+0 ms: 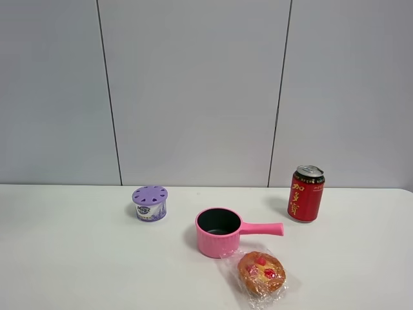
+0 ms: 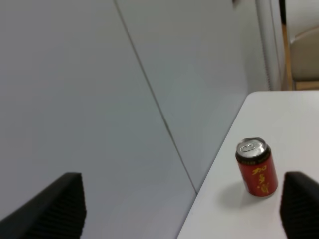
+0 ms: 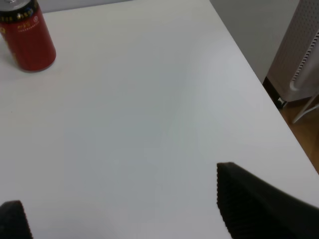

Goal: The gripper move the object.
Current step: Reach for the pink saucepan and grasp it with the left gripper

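Observation:
The pink toy saucepan point(image 1: 218, 234) stands upright on the white table point(image 1: 64, 258) near the middle, its stick handle point(image 1: 261, 228) pointing right. It shows in neither wrist view. No arm or gripper shows in the exterior high view. In the left wrist view my left gripper point(image 2: 182, 209) is open and empty, its black fingertips point(image 2: 60, 204) wide apart, looking toward the wall and the red can. In the right wrist view my right gripper point(image 3: 119, 199) is open and empty above bare table, its fingertips point(image 3: 249, 204) far apart.
A red can point(image 1: 306, 194) stands right of the pan; it also shows in the left wrist view point(image 2: 256, 168) and the right wrist view point(image 3: 27, 37). A purple-lidded round container point(image 1: 150, 203) stands at the left. A wrapped pastry point(image 1: 261, 273) lies just in front of the pan's handle. The table's right edge point(image 3: 249, 64) is close.

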